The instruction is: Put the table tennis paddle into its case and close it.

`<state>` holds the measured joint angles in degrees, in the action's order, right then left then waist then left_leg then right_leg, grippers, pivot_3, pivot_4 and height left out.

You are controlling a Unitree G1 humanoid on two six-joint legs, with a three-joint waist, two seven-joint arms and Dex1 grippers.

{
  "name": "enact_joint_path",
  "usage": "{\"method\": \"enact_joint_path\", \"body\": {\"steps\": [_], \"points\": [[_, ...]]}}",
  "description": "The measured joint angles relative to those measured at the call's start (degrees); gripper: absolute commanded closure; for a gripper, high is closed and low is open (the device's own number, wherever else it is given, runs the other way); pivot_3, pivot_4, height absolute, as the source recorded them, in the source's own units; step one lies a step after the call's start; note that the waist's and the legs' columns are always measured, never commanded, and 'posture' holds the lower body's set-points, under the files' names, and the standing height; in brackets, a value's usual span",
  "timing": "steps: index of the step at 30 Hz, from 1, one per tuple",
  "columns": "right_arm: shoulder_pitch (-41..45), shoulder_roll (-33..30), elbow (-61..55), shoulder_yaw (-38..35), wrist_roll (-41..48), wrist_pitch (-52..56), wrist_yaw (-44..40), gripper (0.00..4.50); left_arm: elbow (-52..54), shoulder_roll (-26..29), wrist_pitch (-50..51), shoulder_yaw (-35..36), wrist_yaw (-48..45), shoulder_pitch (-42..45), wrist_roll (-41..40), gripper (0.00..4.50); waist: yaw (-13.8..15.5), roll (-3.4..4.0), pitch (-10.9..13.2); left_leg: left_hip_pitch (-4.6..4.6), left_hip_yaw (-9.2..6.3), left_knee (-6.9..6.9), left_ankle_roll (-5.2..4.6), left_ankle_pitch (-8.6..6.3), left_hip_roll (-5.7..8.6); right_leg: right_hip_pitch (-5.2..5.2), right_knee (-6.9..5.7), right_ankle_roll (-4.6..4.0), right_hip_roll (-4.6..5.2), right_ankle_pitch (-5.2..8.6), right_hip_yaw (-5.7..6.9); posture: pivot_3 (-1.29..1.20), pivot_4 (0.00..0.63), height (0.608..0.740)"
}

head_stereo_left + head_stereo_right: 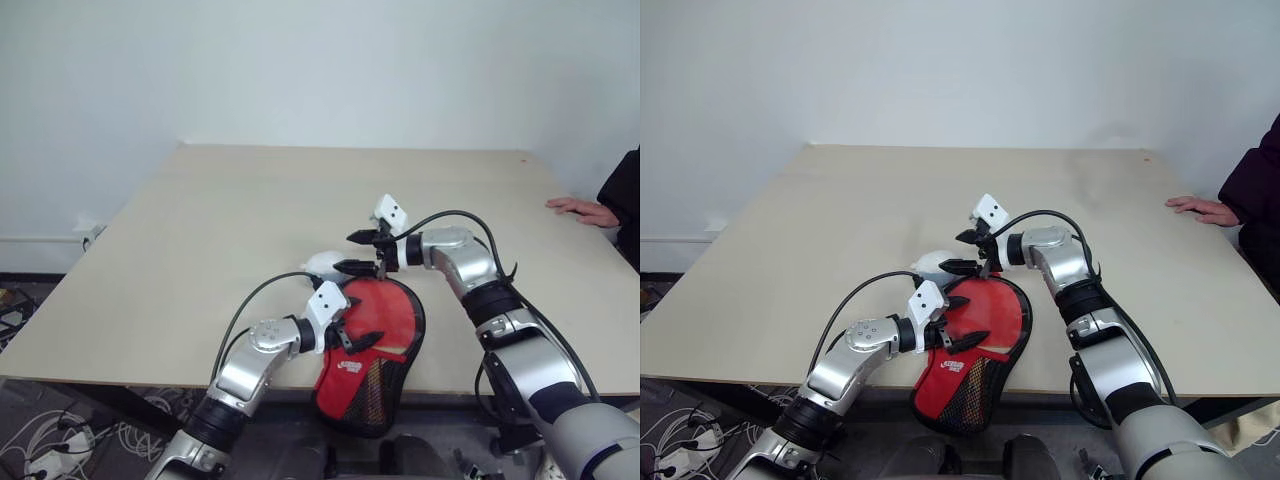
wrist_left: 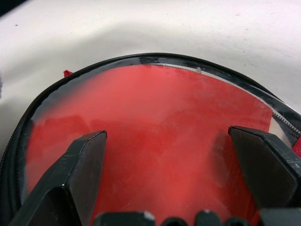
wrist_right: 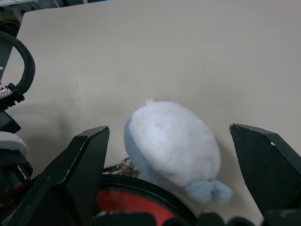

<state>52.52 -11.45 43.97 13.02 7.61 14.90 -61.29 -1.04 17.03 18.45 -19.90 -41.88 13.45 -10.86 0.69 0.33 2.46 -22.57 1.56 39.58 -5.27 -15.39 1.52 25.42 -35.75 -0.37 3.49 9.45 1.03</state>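
From the head camera, one broad beige table [image 1: 200, 250] with a smooth matte top carries a single soft paddle-shaped case [image 1: 372, 360], red outside with a black rim. It lies at the table's near edge, and its narrow end, with a white logo and a dark mesh panel, hangs past that edge. Whether the table tennis paddle is inside cannot be told from here. One small pale fuzzy lump [image 1: 322, 265] sits on the table touching the far rim of the case. Two arms reach in. The left gripper [image 1: 343, 322] hangs over the near-left part of the case, its two black fingers spread and holding nothing. The right gripper [image 1: 358, 251] hovers over the far rim beside the lump, its fingers likewise parted and empty. A person's hand [image 1: 583, 209] rests flat on the table's far right edge.

In the left wrist view, the two black wedge-shaped fingers [image 2: 70, 176] stand wide apart above a glossy, smooth red round surface ringed by the case's black rim and a line of fine zip teeth; whether this red is the paddle's rubber face or the case cannot be told.

In the right wrist view, the two fingers [image 3: 80, 165] frame the lump, a rounded, plush pale blue-grey form with a small tuft at one end. It lies against the black rim of the case, with red showing below.
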Motion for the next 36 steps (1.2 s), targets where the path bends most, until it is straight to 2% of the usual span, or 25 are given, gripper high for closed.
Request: {"method": "enact_joint_path", "body": {"steps": [9,25,28,36], "points": [[4.85,5.98,11.87,-0.03,-3.43,-6.68,3.44,0.08,0.51,-0.12,0.88,0.32,-0.13,-0.06,0.54,0.06,-0.11,0.03,-0.01,0.01,-0.01,-0.02,0.04,0.02,0.01,0.01,-0.01,-0.03,-0.05,-0.03,0.02,0.0,0.0,0.729],[7.11,8.62,21.99,0.14,-10.95,-14.69,8.95,0.08,0.85,-0.91,1.71,1.17,0.06,-0.21,0.87,0.06,-0.76,0.06,0.0,0.02,-0.01,-0.03,0.13,0.07,0.01,0.02,-0.04,-0.08,-0.32,-0.07,0.01,0.0,0.0,0.729],[7.78,9.23,22.92,0.09,-11.74,-15.13,10.26,0.52,0.82,-1.06,1.69,1.18,0.06,-0.21,0.93,0.0,-0.76,0.06,0.0,0.02,-0.01,-0.03,0.13,0.08,0.0,0.02,-0.05,-0.08,-0.32,-0.08,-0.01,0.0,0.0,0.729],[8.62,10.05,24.41,-0.11,-12.29,-15.29,11.96,2.55,-0.05,-1.33,1.12,1.16,0.05,0.12,1.36,0.0,-0.75,0.06,0.0,0.04,-0.01,-0.03,0.13,0.08,0.0,0.01,-0.04,-0.1,-0.32,-0.09,-0.02,0.0,0.0,0.729]]}}
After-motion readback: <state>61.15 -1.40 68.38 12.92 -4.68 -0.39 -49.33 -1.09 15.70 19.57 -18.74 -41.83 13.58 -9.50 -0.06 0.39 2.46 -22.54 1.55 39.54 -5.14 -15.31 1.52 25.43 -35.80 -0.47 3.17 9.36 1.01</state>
